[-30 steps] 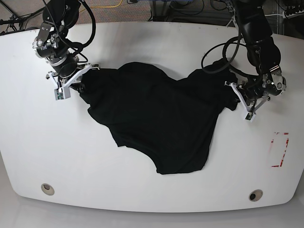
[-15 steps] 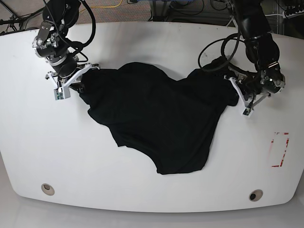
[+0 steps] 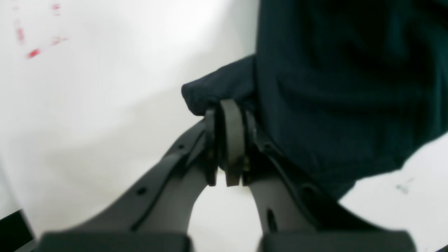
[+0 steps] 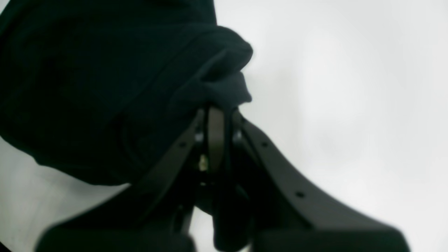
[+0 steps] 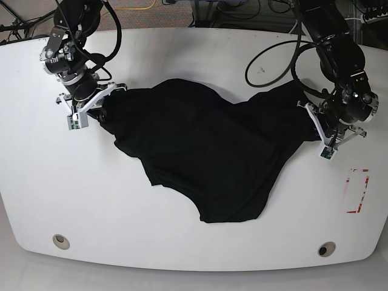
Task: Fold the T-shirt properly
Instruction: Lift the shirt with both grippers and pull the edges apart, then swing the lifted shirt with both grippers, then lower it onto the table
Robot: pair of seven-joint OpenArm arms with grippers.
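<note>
On table (image 5: 182, 48), T-shirt (image 5: 200, 154) btwn both tools

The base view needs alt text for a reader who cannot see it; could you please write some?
A black T-shirt lies spread and rumpled on a white table, pinched at opposite ends by two black robot arms. The right gripper and left gripper each have their jaws shut on the cloth.

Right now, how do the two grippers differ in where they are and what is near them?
In the base view the left gripper is on the right, closer to the front edge; the right gripper is on the left, farther back. Red marks lie near the left gripper, none near the right. Both are shut on the T-shirt.
</note>
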